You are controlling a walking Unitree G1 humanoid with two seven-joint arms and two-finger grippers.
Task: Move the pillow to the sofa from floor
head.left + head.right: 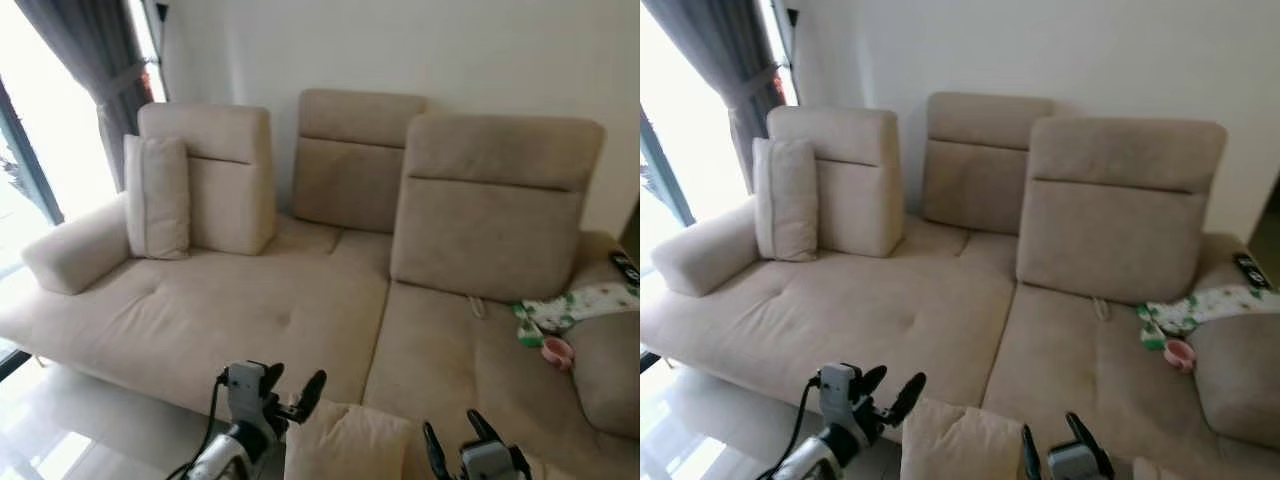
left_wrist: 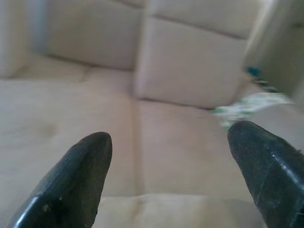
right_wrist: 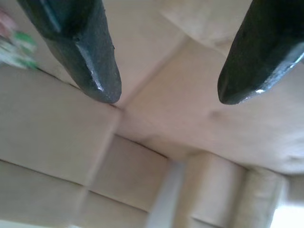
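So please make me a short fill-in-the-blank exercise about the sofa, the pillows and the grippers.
1. The pillow at the front edge lies between the two ____.
2. The other pillow stands upright at the sofa's ____ end.
3. The fingers of the left gripper are ____.
4. The patterned cloth is white and ____.

Missing words: grippers; left; open; green

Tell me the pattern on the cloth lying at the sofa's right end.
White with green print; the cloth shows best in the left eye view.
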